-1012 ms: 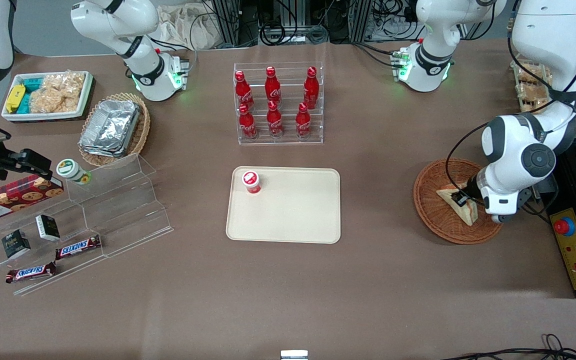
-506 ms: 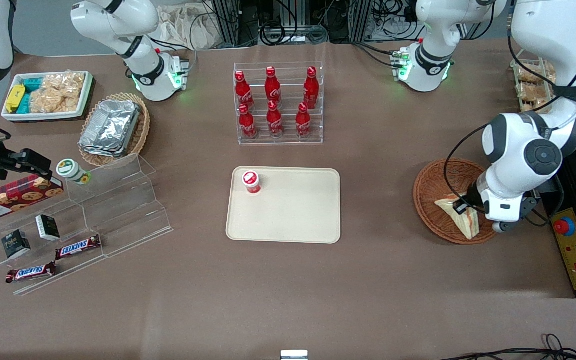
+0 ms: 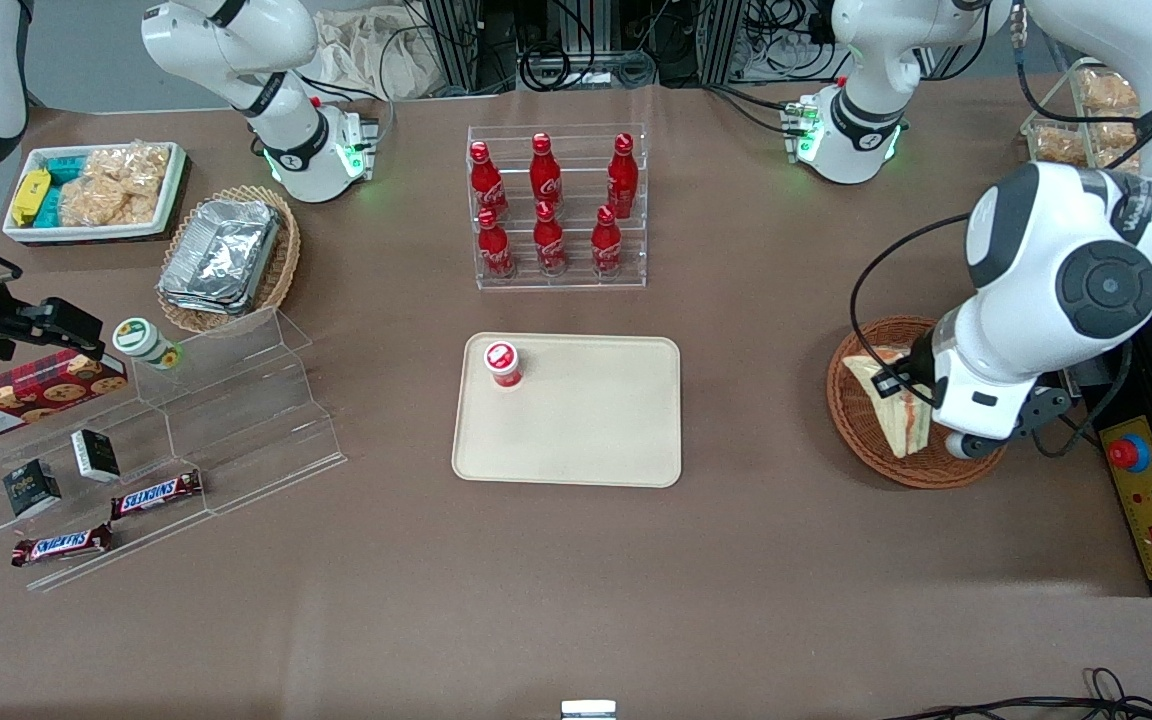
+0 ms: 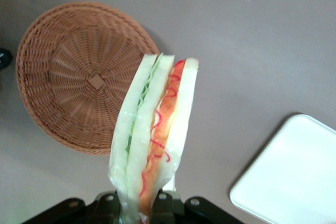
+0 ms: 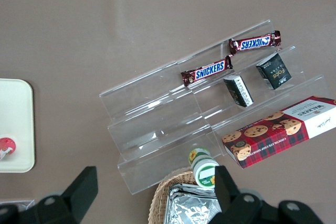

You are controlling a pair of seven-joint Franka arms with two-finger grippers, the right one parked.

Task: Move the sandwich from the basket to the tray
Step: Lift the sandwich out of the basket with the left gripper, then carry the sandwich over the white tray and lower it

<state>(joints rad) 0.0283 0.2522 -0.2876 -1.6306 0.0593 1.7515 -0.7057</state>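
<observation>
Transfer at its lifted stage. The left arm's gripper (image 4: 147, 203) is closed on the sandwich (image 4: 155, 129), a wrapped triangular wedge held by one end with its cut edge, green and red-orange filling, turned toward the wrist camera. In the wrist view the basket (image 4: 79, 77) lies empty below, its woven floor fully exposed, so the pick-up may be judged complete. In the front view the sandwich (image 3: 891, 405) hangs above the basket (image 3: 861, 435), which sits near the working arm's end of the table. The tray (image 3: 586, 440), in the middle of the table, awaits it; a small red-capped cup (image 3: 502, 363) stands in the tray corner toward the parked arm and farther from the front camera, leaving the rest of the tray floor free. Remaining, by this reading: carry across the gap, lower, release. Hidden or unclear: the front view shows the arm's wrist covering the gripper and part of the sandwich; in the wrist view the fingertips are cut off at the frame edge, and only two corners of the tray (image 4: 294, 177) appear.
</observation>
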